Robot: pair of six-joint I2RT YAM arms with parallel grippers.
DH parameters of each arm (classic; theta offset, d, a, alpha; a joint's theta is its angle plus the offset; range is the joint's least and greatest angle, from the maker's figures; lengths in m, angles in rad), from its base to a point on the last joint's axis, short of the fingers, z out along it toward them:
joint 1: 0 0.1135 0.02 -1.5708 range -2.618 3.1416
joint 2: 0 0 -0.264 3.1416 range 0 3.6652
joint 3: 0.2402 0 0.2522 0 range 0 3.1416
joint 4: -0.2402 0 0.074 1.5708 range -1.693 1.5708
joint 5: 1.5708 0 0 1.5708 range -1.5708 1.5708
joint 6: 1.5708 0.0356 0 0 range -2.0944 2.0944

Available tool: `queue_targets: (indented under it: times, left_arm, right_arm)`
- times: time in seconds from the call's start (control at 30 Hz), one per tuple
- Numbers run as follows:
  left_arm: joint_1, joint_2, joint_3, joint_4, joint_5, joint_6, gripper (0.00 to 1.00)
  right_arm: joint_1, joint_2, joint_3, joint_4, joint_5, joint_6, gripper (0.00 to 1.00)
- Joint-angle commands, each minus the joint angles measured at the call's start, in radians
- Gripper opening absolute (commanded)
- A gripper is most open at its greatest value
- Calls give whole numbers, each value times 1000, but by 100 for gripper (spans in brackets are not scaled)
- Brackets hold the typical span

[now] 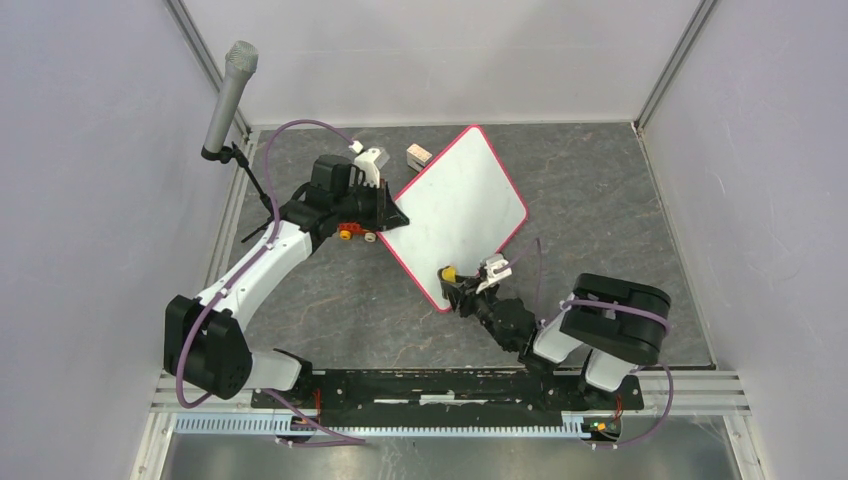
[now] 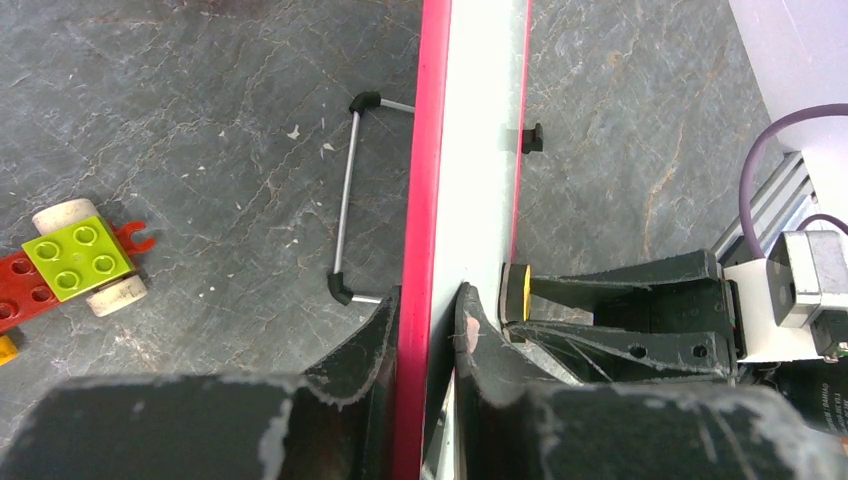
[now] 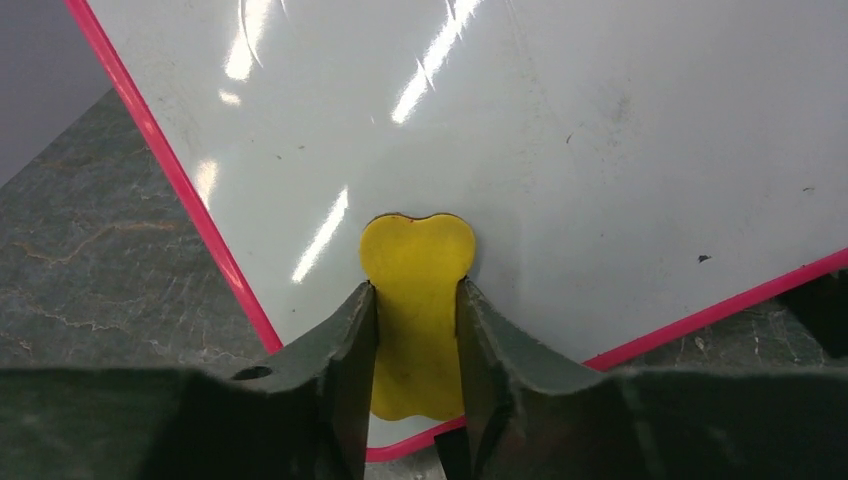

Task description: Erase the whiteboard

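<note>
One whiteboard (image 1: 455, 215) sat in the middle of the grey table (image 1: 600, 200). The left gripper (image 2: 430, 310) pinched its pink edge. The right gripper (image 3: 417, 300) squeezed one yellow eraser (image 3: 417, 250) against the board. One toy car (image 2: 75, 260) sat nearby.

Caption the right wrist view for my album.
Right gripper holds a yellow eraser against the nearly clean whiteboard.

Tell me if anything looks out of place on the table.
The whiteboard sits diagonal to the table, its edge pinched by the left gripper. A toy brick car lies loose beside it, unrelated to erasing.
</note>
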Motion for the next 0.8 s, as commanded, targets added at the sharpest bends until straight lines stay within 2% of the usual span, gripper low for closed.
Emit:
queue_targets:
  times: [0.0,0.13,0.2,0.23,0.3,0.4,0.47,0.53,0.63,0.77]
  left_arm:
    - [23,77,-87,-314,-496,218,2]
    - [21,72,-87,-314,-471,218,2]
    - [22,69,-85,-313,-464,218,2]
    - [22,69,-84,-313,-463,218,2]
    - [22,66,-82,-313,-456,218,2]
    - [21,62,-80,-312,-450,218,2]
    - [21,59,-78,-313,-446,218,2]
    - [22,57,-74,-313,-442,218,2]
    - [22,58,-74,-313,-441,218,2]
    - [21,54,-67,-313,-441,218,2]
  right_arm:
    - [-20,-116,107,-300,-18,-31,45]
    - [-30,-286,93,-506,-110,-51,84]
    - [-39,-370,126,-679,-166,-54,95]
    - [-44,-411,151,-780,-191,-65,97]
    - [-54,-470,206,-969,-209,-74,98]
    - [-120,-517,302,-1225,-324,-56,98]
    - [-153,-520,370,-1347,-421,-70,98]
    - [-165,-504,435,-1474,-443,-89,95]
    - [-192,-471,484,-1558,-494,-128,81]
    - [-229,-381,556,-1603,-544,-186,76]
